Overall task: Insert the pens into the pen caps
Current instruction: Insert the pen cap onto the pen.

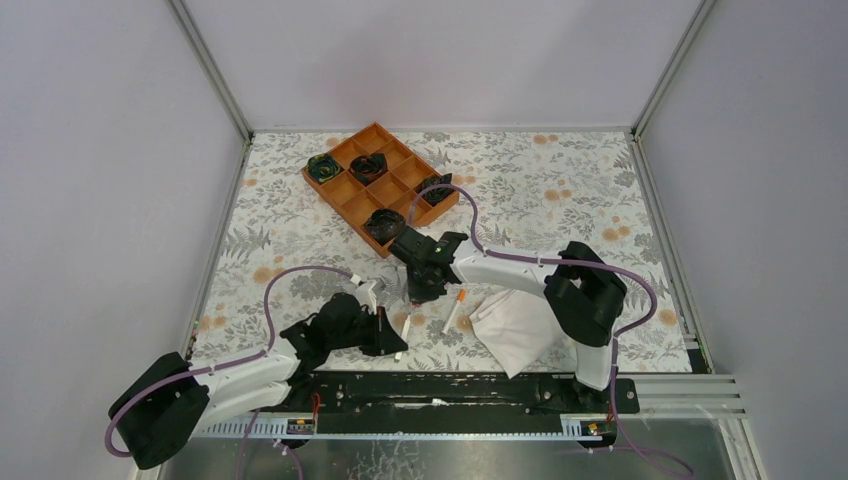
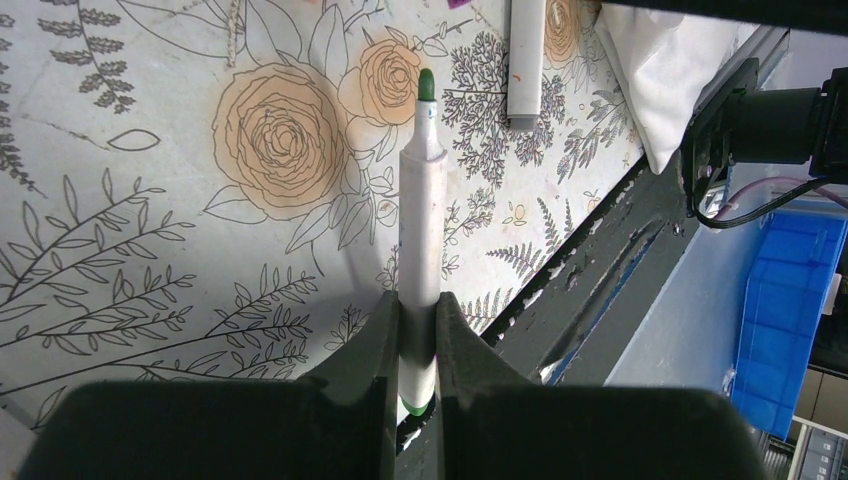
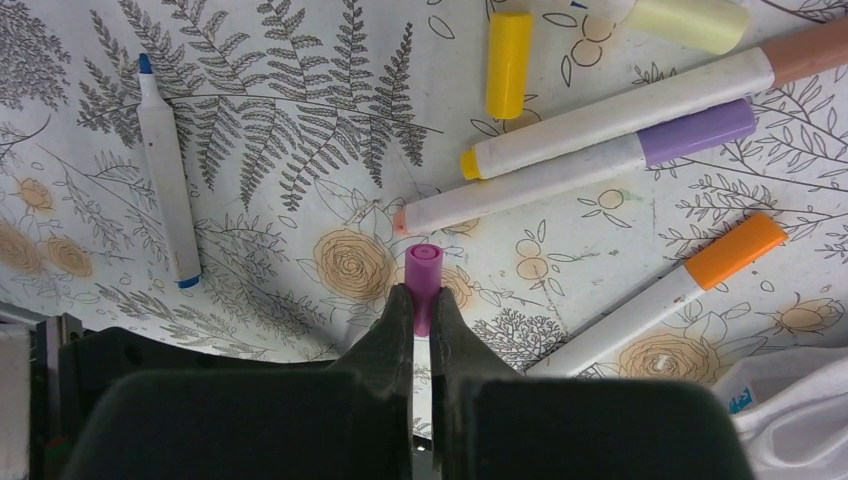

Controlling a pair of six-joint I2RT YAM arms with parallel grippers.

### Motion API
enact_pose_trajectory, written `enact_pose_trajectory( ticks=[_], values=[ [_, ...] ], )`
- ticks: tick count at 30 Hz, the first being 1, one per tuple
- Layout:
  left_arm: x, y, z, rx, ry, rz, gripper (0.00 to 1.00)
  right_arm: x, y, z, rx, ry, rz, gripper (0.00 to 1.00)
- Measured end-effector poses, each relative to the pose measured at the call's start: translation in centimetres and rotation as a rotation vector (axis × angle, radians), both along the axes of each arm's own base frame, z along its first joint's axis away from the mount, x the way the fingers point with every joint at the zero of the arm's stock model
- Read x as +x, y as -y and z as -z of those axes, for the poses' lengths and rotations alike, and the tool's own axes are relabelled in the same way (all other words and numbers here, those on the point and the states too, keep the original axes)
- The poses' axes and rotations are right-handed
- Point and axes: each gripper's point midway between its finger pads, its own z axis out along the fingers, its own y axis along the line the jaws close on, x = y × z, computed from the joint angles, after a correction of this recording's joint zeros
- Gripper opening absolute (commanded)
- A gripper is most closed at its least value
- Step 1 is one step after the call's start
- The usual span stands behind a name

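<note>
In the left wrist view my left gripper point(image 2: 420, 305) is shut on a white pen point(image 2: 424, 200) whose bare green tip points away over the floral mat. My right gripper point(image 3: 422, 297) is shut on a magenta pen cap point(image 3: 423, 272), its open end facing away. Below it lie a loose yellow cap point(image 3: 508, 62), an uncapped blue-tipped pen point(image 3: 168, 180), a purple-capped pen point(image 3: 580, 170), an orange-capped pen point(image 3: 660, 298) and a pen with a pinkish cap point(image 3: 625, 112). From above, the left gripper point(image 1: 388, 332) and right gripper point(image 1: 420, 290) sit close together at the mat's middle front.
An orange compartment tray point(image 1: 352, 200) with dark bundles in some cells stands at the back. A folded white cloth point(image 1: 520, 330) lies by the right arm's base, with a pen point(image 1: 455, 310) beside it. The black base rail point(image 1: 450, 390) runs along the near edge.
</note>
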Motion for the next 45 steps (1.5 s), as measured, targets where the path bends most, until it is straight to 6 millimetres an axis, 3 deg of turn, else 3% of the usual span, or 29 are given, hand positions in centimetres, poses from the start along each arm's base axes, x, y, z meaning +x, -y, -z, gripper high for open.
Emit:
enact_pose_trajectory(
  ticks=[21,45],
  values=[
    [0.1,0.0,-0.1,-0.004,0.010,0.002,0.00,-1.2,-1.0,1.3,0.004,-0.055,-0.036,0.00],
    [0.1,0.0,-0.2,-0.004,0.017,0.006,0.00,-1.0,-2.1,0.4,0.042,-0.047,-0.050,0.00]
  ],
)
